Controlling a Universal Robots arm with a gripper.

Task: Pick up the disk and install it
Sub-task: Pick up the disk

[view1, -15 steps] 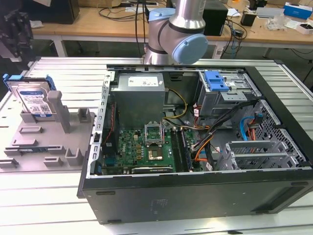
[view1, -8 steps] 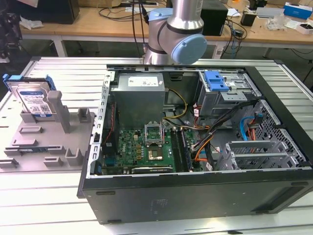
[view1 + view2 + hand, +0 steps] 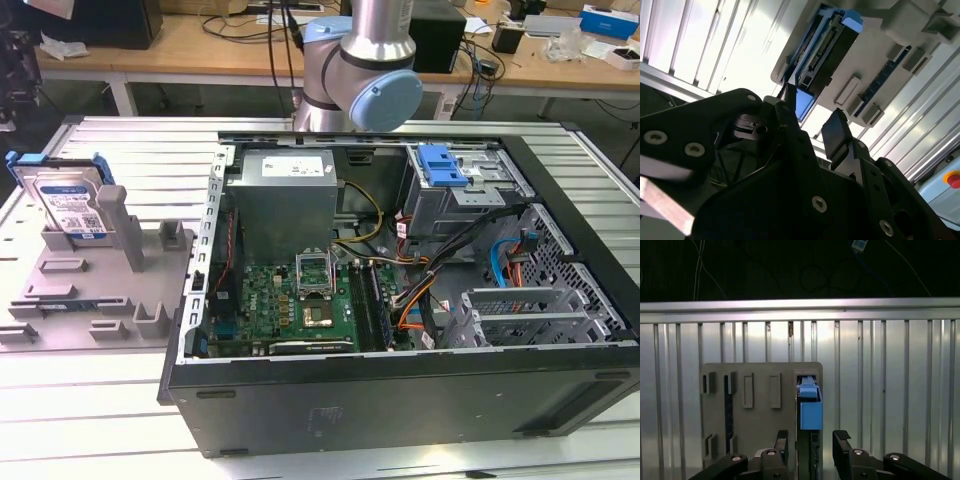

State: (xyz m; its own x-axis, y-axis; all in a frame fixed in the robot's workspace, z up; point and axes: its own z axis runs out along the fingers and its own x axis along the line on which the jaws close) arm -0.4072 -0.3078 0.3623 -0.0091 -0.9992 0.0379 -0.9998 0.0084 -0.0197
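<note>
One slatted table [image 3: 120, 140]: it carries the whole job. You have the case and the fixture side by side on it, which I judge keeps both in reach of one arm.
Computer case [image 3: 400, 400]: it lies on its side with the panel off and the interior facing up, evidently so the bays can be reached from above. The power supply [image 3: 285, 200] and a blue latch [image 3: 443, 165] sit toward the far wall. The disk is not inside.
Arm [image 3: 365, 65]: in the exterior view its joint stands behind the case's far wall.
Grey fixture [image 3: 100, 290]: it rests just beside the case, on the exterior view's left. Its slots hold parts on edge, I judge so that a thin side is offered upward for a grasp from above.
Disk [image 3: 65, 200]: blue-framed, it stands upright in a slot at the fixture's far end with its label facing the exterior camera. It is neither picked up nor installed.
Gripper [image 3: 812, 435]: its fingers [image 3: 841, 445] are apart and it holds nothing. In both wrist views you will see one finger on each side of the line of the disk's narrow edge, with the fingers apart from the disk. How high above it they stand, I cannot tell.
Stage: in my judgement the gripper is lined up on the disk, and the grasp is not yet made.
</note>
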